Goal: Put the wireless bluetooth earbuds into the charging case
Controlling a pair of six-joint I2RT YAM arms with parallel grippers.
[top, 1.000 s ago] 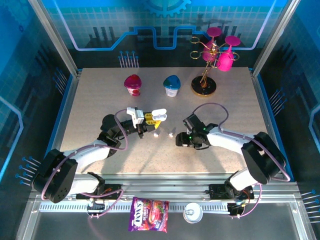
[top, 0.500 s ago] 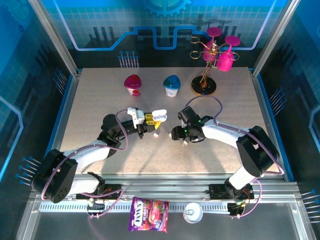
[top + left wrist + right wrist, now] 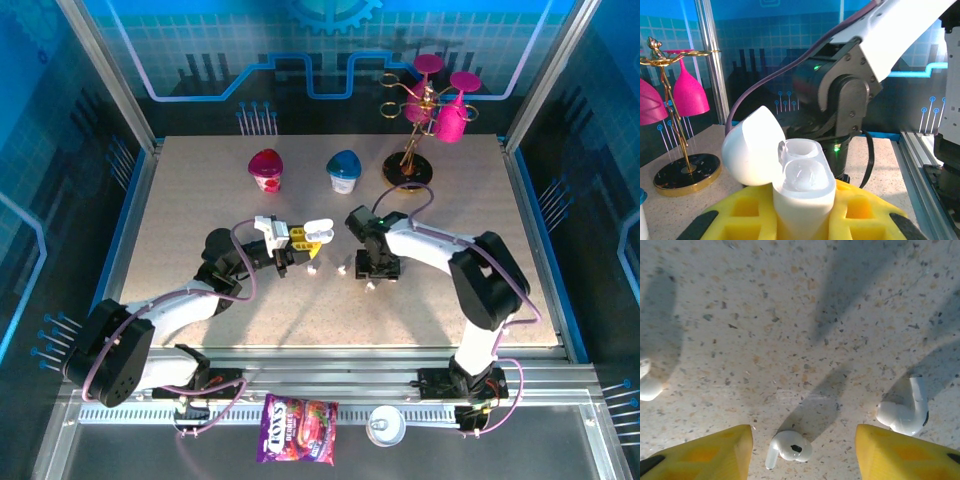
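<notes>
Clamping the open charging case (image 3: 802, 187) between its yellow pads, the left gripper (image 3: 300, 240) holds it over the middle of the table (image 3: 200, 200). The lid (image 3: 751, 152) is tipped back and both wells are empty. The right arm (image 3: 850, 95) looms just behind the case. The right gripper (image 3: 805, 452) points down at the table with its fingers spread. One earbud (image 3: 788, 446) lies between the yellow fingertips (image 3: 705, 452), touching neither. A second earbud (image 3: 904, 410) lies just outside one fingertip, and a third earbud (image 3: 647, 385) is well off to the other side.

Toward the far edge stand a pink-lidded pot (image 3: 266, 168) and a teal-lidded pot (image 3: 344, 170). Near the far right corner is a gold rack (image 3: 410, 160) hung with pink glasses (image 3: 450, 120). Past the near edge lies a purple sweet bag (image 3: 297, 442) whose lettering looks like "ROXS", with a white round tin (image 3: 385, 427) beside it.
</notes>
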